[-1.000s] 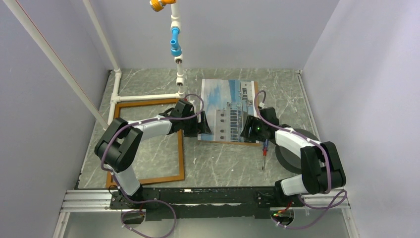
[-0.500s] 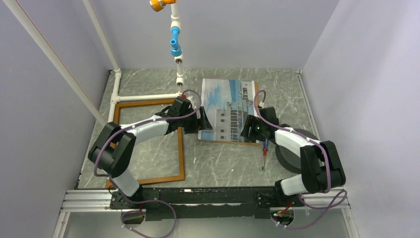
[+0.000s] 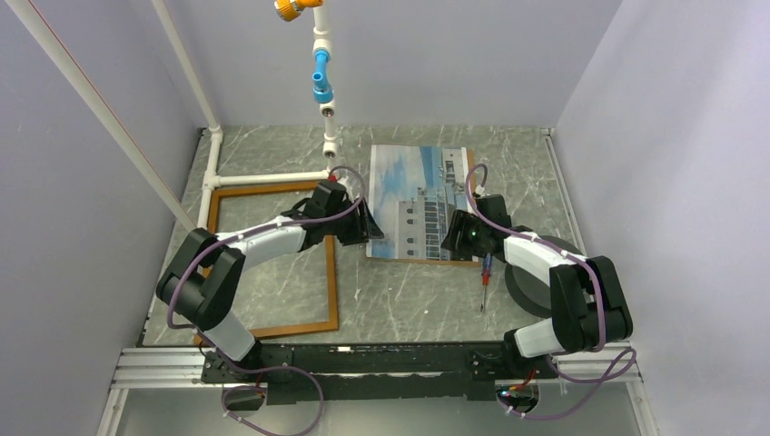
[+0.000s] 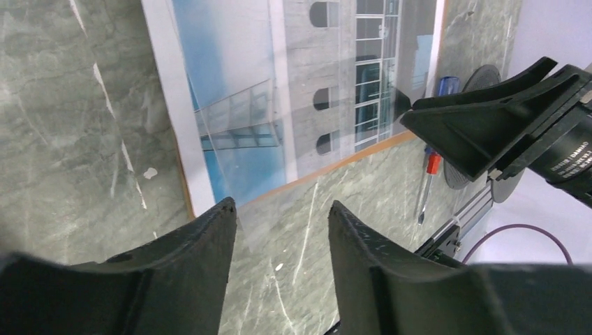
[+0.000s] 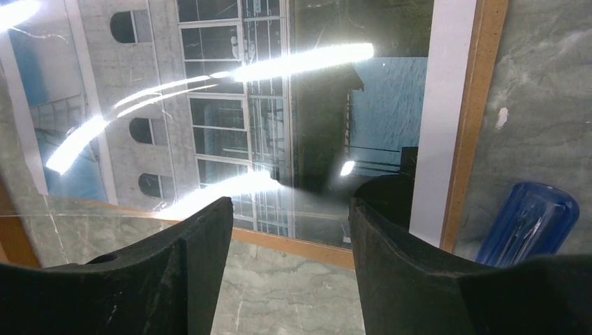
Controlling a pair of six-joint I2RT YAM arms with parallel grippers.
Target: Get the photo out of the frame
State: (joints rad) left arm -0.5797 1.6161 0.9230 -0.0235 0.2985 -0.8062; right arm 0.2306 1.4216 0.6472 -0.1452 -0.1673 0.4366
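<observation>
The photo (image 3: 418, 195) lies face up on its brown backing board (image 5: 477, 105), just right of the empty frame (image 3: 333, 291), so I judge the removal essentially done, my left gripper (image 3: 370, 227) and right gripper (image 3: 451, 238) both part-open and holding nothing at its near corners.

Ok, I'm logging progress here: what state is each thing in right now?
photo, out of the frame, flat on its brown backing board.
frame, empty, flat on the table.
screwdriver, lying on the table, untouched.
left gripper, jaws apart, empty.
right gripper, jaws apart, empty.
</observation>
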